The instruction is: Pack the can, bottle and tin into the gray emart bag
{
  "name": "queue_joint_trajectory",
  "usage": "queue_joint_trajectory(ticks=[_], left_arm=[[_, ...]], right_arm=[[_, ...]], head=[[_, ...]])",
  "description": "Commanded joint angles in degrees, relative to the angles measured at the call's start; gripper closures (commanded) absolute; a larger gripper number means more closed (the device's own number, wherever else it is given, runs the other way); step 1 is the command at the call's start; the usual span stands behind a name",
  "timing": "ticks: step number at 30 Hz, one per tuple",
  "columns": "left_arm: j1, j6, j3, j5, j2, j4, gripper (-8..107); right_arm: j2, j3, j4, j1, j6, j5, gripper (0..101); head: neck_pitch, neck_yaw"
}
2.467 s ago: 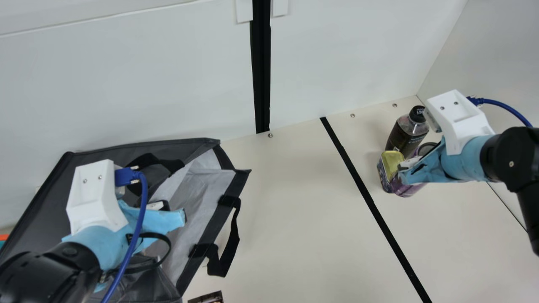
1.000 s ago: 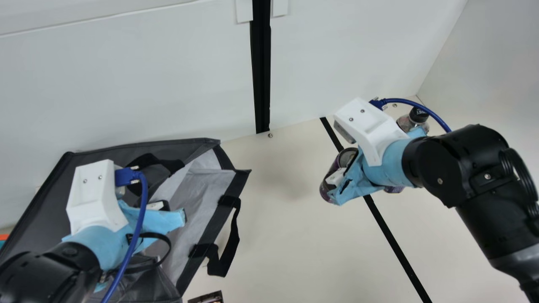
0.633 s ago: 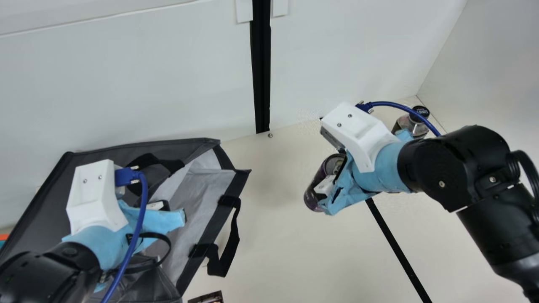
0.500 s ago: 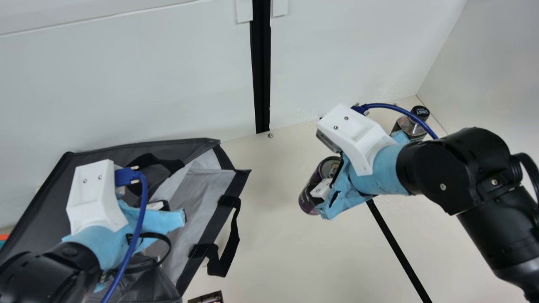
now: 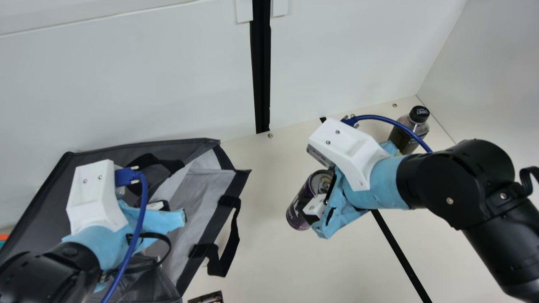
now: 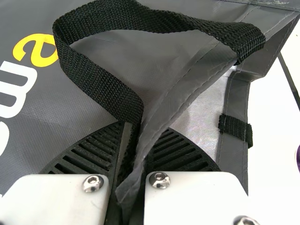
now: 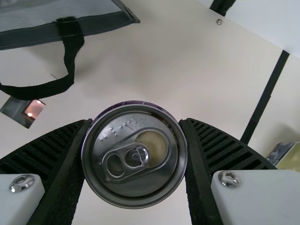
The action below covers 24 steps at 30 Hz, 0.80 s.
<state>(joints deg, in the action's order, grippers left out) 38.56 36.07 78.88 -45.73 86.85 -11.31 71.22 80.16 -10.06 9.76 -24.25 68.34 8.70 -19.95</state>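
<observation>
The gray bag [image 5: 205, 210] lies on its side at the left of the main view, its mouth facing the table's middle. My left gripper [image 5: 168, 210] is at its upper edge; in the left wrist view that gripper [image 6: 133, 173] is shut on the bag's edge and handle strap. Held between the fingers of my right gripper [image 5: 322, 200] is the purple can [image 5: 302, 201], tilted, right of the bag. The right wrist view has the can's top [image 7: 136, 154] squeezed by the right gripper [image 7: 135, 154]. The bottle [image 5: 406, 132] stands behind the right arm. Part of the tin [image 7: 288, 157] shows in the right wrist view.
The cream table [image 5: 269, 261] lies between bag and right arm, with a black strip [image 5: 398, 252] across it. A small dark printed card [image 5: 208, 298] is at the front edge. Walls rise behind and at the right; a bag handle [image 5: 229, 248] hangs over the table.
My right gripper has carried the can away from beside the bottle and tin, leftward over the black strip and toward the bag. My left arm and the bag have kept still.
</observation>
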Motion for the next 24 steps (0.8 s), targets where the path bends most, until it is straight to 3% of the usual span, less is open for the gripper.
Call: queue_joint_trajectory(ticks=[1,24], left_arm=[[0.0,0.0,0.0,0.0,0.0,0.0,89],[0.0,0.0,0.0,0.0,0.0,0.0,89]], right_arm=[[-0.2,-0.3,-1.1,0.0,-0.4,-0.4,101],[-4.0,-4.6,-16.6,-1.7,-11.1,-7.8,101]], head=[[1.3,0.0],[1.3,0.0]])
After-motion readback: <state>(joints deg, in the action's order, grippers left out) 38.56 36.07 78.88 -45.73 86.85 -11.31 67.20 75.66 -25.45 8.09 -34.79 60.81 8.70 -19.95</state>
